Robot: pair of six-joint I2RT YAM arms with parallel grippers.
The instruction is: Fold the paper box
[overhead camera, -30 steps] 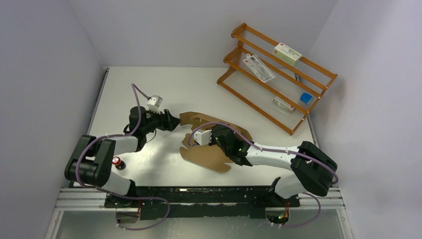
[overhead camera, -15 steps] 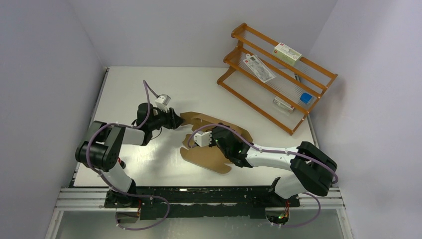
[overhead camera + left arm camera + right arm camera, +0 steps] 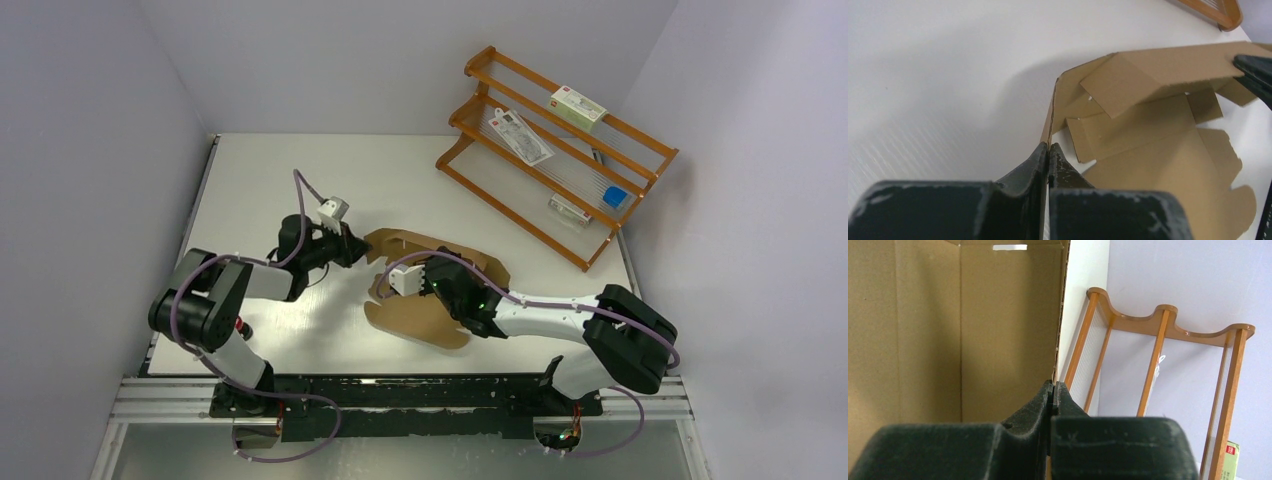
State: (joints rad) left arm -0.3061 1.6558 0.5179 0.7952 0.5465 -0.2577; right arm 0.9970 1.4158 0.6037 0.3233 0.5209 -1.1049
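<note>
The paper box (image 3: 425,315) is a brown die-cut cardboard sheet lying mid-table, partly folded, with one long panel raised along its far side. My left gripper (image 3: 359,248) is at the sheet's left end, shut on the edge of a raised flap. In the left wrist view the closed fingertips (image 3: 1048,146) pinch that thin edge, and the creased panels (image 3: 1148,135) spread out to the right. My right gripper (image 3: 443,268) is over the sheet's middle, shut on the raised panel. Seen from the right wrist, its fingers (image 3: 1054,385) clamp the upright brown wall (image 3: 948,330).
An orange wooden rack (image 3: 560,150) leans at the back right, holding small white packages (image 3: 578,105) and a blue item (image 3: 615,197). From the right wrist it (image 3: 1158,340) shows just beyond the cardboard. Pale walls close in on the table's left, back and right.
My left gripper has moved right to the box's left flap and shut on its edge, and its elbow has swung inward. The right arm and the sheet have barely moved.
</note>
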